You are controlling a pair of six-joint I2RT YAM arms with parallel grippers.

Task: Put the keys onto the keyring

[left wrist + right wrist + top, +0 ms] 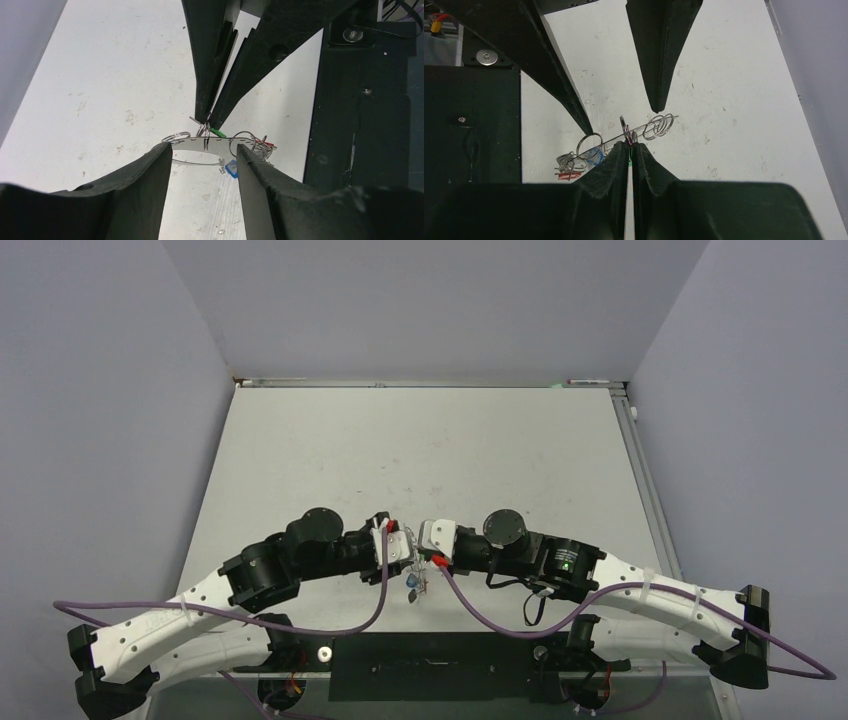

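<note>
The keyring (pixel 195 145) hangs well above the table between my two grippers, seen edge-on as a thin wire (pixel 646 128) in the right wrist view. My right gripper (pixel 630 145) is shut on the green-tagged key (pixel 217 132) at a split ring on the loop's rim. My left gripper (pixel 202 150) is open, one finger at each end of the loop; whether they touch it is unclear. Its fingertips (pixel 656 102) point mostly sideways at the wire. The blue-tagged key (pixel 231 169) and the red-tagged key (pixel 270 145) dangle from the ring. From above, both grippers (pixel 413 548) meet over the keys (pixel 413 583).
The black base plate (pixel 360 125) lies close beside the keys, at the table's near edge (pixel 430 665). Purple cables (pixel 480 605) loop from both wrists. Grey walls close in the white table (pixel 420 450) on three sides.
</note>
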